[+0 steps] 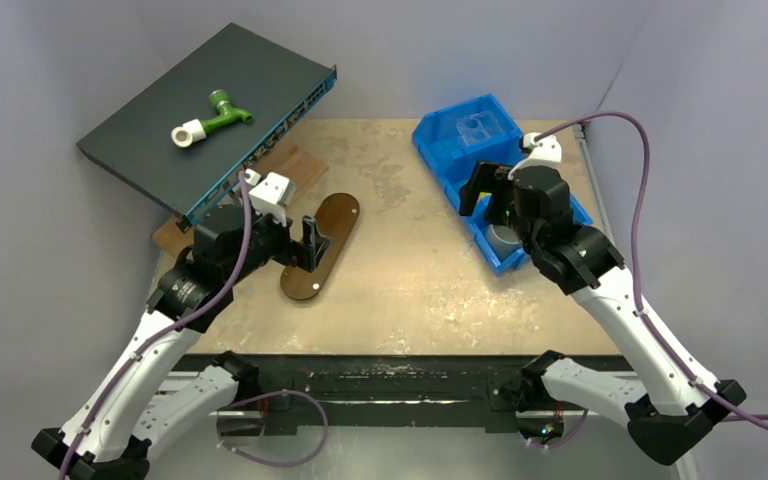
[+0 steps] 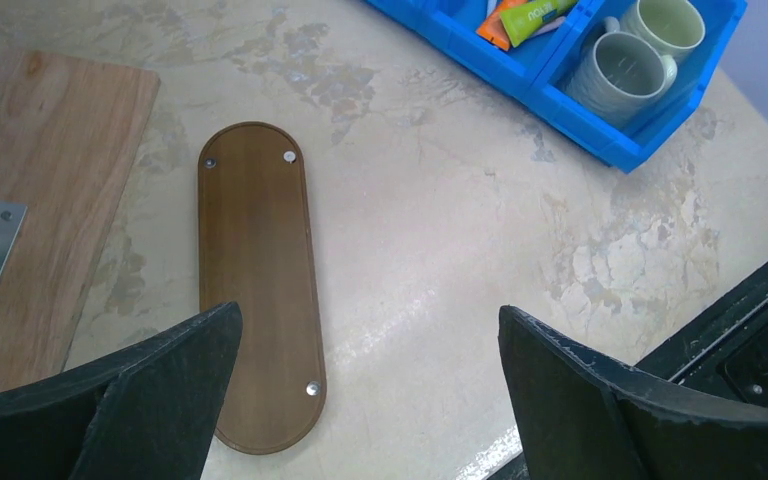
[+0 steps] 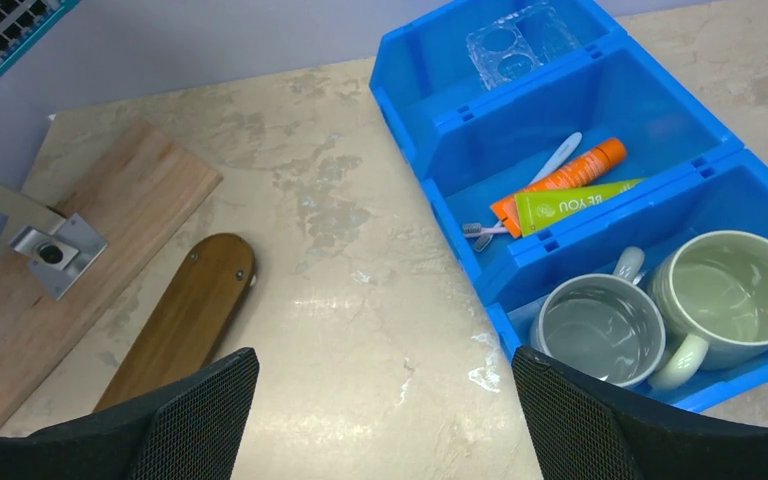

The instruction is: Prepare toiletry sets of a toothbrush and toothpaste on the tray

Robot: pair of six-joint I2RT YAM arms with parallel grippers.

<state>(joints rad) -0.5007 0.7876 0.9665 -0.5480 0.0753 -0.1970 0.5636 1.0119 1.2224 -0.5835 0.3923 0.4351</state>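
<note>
Lying in the middle compartment of the blue bin (image 3: 660, 105), upper right: orange tube (image 3: 572, 174), lime-green tube (image 3: 575, 204), pale toothbrush (image 3: 560, 156). Spread and unladen: left gripper (image 2: 370, 400), right gripper (image 3: 385, 420).

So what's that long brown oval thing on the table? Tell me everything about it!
The tray is a long, thin, dark-brown oval with rounded ends, wood-grained and a bit shiny, with a low rim. Three small silver studs show near its ends. It lies flat on the table, beside the lighter wooden board without touching it. Nothing is on it.
</note>
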